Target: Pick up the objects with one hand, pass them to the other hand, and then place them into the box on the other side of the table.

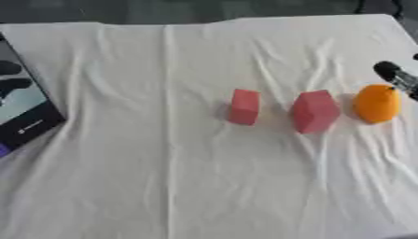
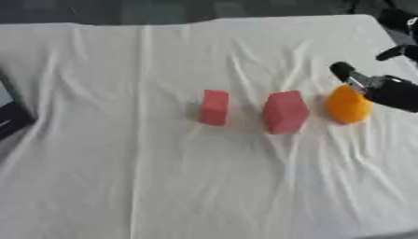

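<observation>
Beside the orange object [image 2: 347, 106], right hand [image 2: 384, 89].

A table under a creased white cloth [image 1: 163, 177] carries an orange [image 1: 377, 103] near the right hand [image 2: 384, 88], two red blocks [image 2: 286, 112] [image 2: 215, 107] leftward, and a box [image 1: 24, 107] farthest left.

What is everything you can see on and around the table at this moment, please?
Narrow block: one, red-pink, mid-table, leftmost of the row.
Wider block: one, red-pink, between the narrow block and the orange object.
Orange object: one, orange, rounded, right end of the row.
Box: one, dark, left table edge, partly out of view.
Tablecloth: one, white, wrinkled, covering the table.
Right hand: one, black with silver, at the orange object's upper right side.
Left hand: fingertips in view at the left edge.
</observation>
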Tool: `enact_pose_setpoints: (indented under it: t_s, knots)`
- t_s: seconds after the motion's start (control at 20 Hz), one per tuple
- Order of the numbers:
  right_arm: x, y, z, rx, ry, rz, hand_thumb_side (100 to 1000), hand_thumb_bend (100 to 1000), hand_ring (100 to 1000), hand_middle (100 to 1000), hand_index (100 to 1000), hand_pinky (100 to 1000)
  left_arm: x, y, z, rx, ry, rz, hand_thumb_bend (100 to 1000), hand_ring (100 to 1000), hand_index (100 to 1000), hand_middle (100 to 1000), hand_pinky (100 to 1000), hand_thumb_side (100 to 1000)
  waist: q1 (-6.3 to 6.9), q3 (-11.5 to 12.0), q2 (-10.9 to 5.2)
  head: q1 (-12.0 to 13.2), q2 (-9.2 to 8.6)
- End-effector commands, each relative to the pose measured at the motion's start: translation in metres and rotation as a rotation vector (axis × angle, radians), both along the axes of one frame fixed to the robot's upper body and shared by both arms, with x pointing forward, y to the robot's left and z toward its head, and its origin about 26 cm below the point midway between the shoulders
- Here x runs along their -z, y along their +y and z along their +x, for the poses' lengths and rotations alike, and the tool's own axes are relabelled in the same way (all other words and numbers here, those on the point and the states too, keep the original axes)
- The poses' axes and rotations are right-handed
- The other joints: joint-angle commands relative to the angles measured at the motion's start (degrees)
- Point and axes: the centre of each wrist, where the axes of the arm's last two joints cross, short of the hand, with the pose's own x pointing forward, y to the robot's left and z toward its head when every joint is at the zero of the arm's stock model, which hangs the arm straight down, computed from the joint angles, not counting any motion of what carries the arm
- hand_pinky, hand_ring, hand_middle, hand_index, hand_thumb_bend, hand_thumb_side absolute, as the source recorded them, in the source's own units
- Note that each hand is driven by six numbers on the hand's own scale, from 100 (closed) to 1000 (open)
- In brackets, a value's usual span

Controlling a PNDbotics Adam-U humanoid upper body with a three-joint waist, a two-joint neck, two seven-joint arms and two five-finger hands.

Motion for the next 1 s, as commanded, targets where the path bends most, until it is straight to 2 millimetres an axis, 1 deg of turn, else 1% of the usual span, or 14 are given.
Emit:
enact_pose_setpoints:
  t_s: [0.05,0.1,0.15,0.2,0.25,0.3,0.6,0.7,0.85,1.0]
  knots:
    - [-0.025,0.002,0.004,-0.03,-0.007,-0.066,376,646,918,822,893,653,-0.013,0.003,-0.003,0.012,-0.04,0.031,102,712,737,705,1000,867,0.11,0.69,-0.08,-0.81,-1.24]
    - [-0.029,0.003,0.005,-0.037,0.002,-0.099,430,659,919,831,893,656,-0.014,0.002,-0.003,0.016,-0.044,0.032,102,712,737,705,1000,867,0.06,0.98,0.06,-1.11,-1.41]
    - [-0.033,0.004,0.006,-0.04,0.01,-0.131,433,662,920,833,894,665,-0.015,0.002,-0.003,0.019,-0.047,0.033,101,712,737,705,1000,866,0.01,1.22,0.19,-1.39,-1.59]
    - [-0.036,0.005,0.007,-0.042,0.017,-0.158,434,662,919,833,894,663,-0.016,0.002,-0.003,0.021,-0.051,0.035,100,712,737,705,1000,866,-0.03,1.47,0.32,-1.63,-1.79]
    - [-0.039,0.006,0.008,-0.043,0.022,-0.181,431,628,919,832,894,663,-0.017,0.002,-0.004,0.021,-0.052,0.036,100,712,737,705,1000,867,-0.05,1.63,0.42,-1.77,-1.93]
    - [-0.041,0.006,0.009,-0.044,0.028,-0.2,433,662,919,832,894,662,-0.018,0.002,-0.004,0.021,-0.054,0.039,100,712,736,705,1000,866,-0.07,1.79,0.5,-1.96,-2.03]
    - [-0.052,0.009,0.011,-0.082,0.075,-0.244,405,661,929,841,893,678,-0.021,0.002,-0.006,0.027,-0.066,0.042,100,712,736,706,1000,862,-0.32,2.16,0.66,-3.87,-2.41]
    - [-0.05,0.009,0.011,-0.11,0.098,-0.26,383,660,941,852,899,709,-0.023,0.001,-0.007,0.031,-0.069,0.043,100,712,736,706,1000,862,-0.5,2.32,0.79,-4.28,-2.72]
    - [-0.041,0.011,0.011,-0.163,0.139,-0.306,349,652,944,856,899,738,-0.024,0.0,-0.006,0.036,-0.071,0.045,100,712,736,705,1000,864,-0.77,2.76,1.04,-4.96,-3.13]
    - [-0.033,0.012,0.011,-0.196,0.187,-0.364,307,639,954,870,902,796,-0.025,-0.001,-0.006,0.041,-0.075,0.046,100,712,736,705,1000,864,-0.81,3.21,1.24,-5.55,-3.32]
